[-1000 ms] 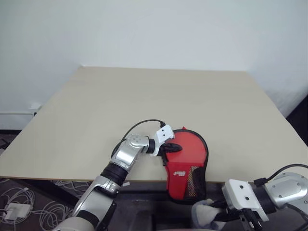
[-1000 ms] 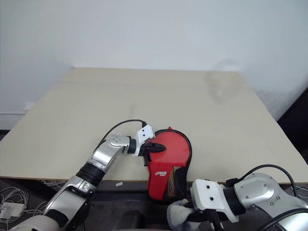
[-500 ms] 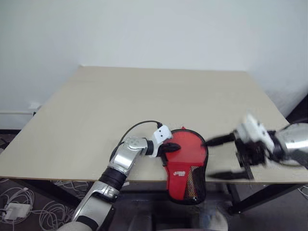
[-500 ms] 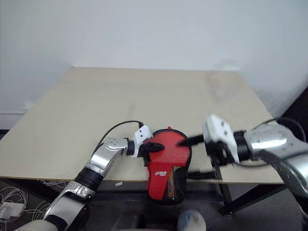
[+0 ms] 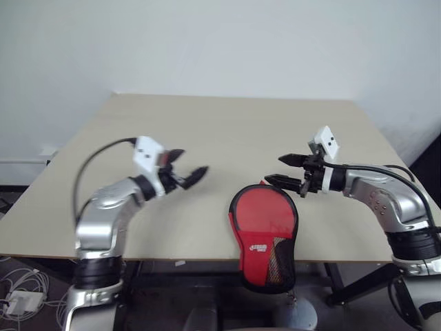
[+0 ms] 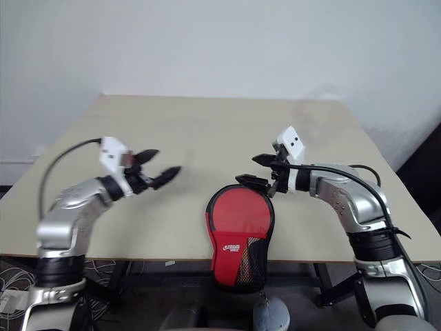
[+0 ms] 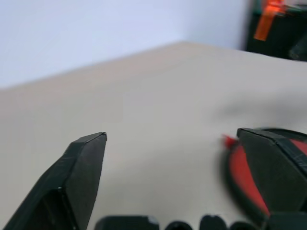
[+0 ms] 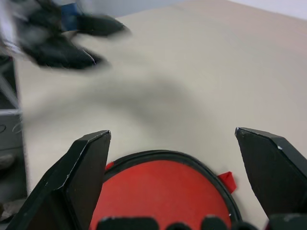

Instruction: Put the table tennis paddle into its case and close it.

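The left claw [image 5: 185, 169] hangs spread and empty above the tabletop [image 5: 234, 131], left of centre in the head view. The right claw [image 5: 284, 171] is spread too, holding nothing, right of centre, just above the round top of the case [image 5: 264, 231]. The case lies zipped, low centre, its narrow end overhanging the near edge.

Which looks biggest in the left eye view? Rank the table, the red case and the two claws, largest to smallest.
1. The table, by far.
2. The case, its narrow end hanging over the table's near edge.
3. The left claw and right claw: both open and alike in size, so no ranking between them.
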